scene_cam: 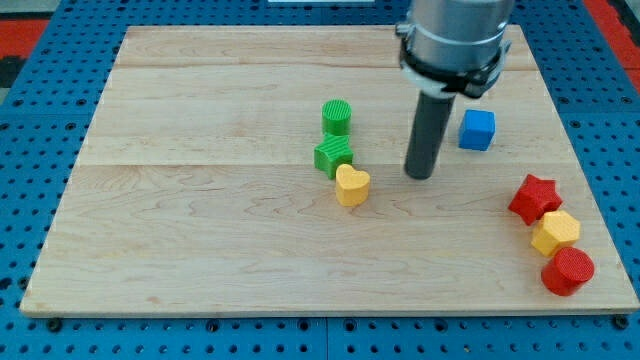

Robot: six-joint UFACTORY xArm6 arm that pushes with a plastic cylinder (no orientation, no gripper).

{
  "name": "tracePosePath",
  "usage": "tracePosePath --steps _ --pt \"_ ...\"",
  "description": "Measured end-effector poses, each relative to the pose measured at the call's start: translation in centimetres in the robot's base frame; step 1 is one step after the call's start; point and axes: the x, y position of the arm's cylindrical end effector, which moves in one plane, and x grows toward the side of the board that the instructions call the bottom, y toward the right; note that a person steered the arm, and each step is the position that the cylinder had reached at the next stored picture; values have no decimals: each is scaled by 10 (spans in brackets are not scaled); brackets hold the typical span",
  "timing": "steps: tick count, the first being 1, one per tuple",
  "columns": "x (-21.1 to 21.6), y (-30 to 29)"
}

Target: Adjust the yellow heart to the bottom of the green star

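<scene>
Camera view shows my tip [420, 175] resting on the bench [200, 250], standing apart to the view's right of the yellow heart [352, 185], with bare wood between them. There is no gripper on this arm, only the rod, so nothing is held or clasped; it can only shove. The yellow heart sits just below and slightly to the right of the green star [334, 155], touching or nearly touching it. A green cylinder [337, 116] stands just above the star. From where the tip stands, I judge a small push toward the view's left would bring the heart squarely under the star, which would explain the tip's place on the heart's right side. A blue cube [477, 130] lies to the tip's right. Well away, near the bench's lower right corner, a red star [534, 197], a yellow block [555, 232] and a red cylinder [568, 270] cluster together.
</scene>
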Motion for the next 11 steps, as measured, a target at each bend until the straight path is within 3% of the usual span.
tracePosePath --steps 1,2,4,11 --pt "-18 83" --pt "3 69" --pt "14 -54" --pt "46 -72"
